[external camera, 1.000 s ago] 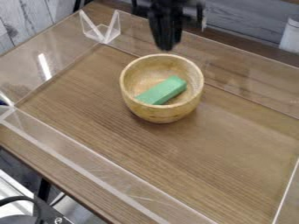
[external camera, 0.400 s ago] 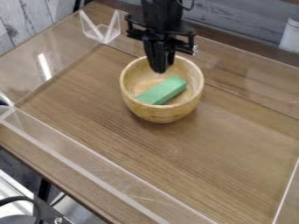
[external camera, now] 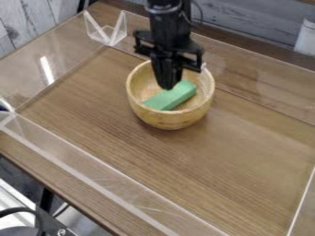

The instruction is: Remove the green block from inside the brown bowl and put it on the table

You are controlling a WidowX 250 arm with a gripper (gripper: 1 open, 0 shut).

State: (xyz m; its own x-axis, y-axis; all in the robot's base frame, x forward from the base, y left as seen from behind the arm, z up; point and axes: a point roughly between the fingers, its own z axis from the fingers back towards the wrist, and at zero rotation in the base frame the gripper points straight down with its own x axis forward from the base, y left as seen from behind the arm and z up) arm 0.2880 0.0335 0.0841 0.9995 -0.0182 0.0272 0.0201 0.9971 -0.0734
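Observation:
The brown bowl stands on the table toward the back middle. Inside it lies the green block, slanted, with its right end raised toward the rim. My black gripper hangs straight down over the bowl, its fingers pressed together and shut. The tips reach below the bowl's rim, at the block's upper left part. I cannot tell whether they touch the block. Nothing is held between the fingers.
Low clear acrylic walls edge the table on all sides. A folded clear acrylic piece stands at the back left corner. Bare wood-grain surface lies in front of and to both sides of the bowl.
The gripper has come down from above the bowl's far rim into the bowl, shifting slightly toward me. Its fingers stay shut. Block and bowl have not moved.

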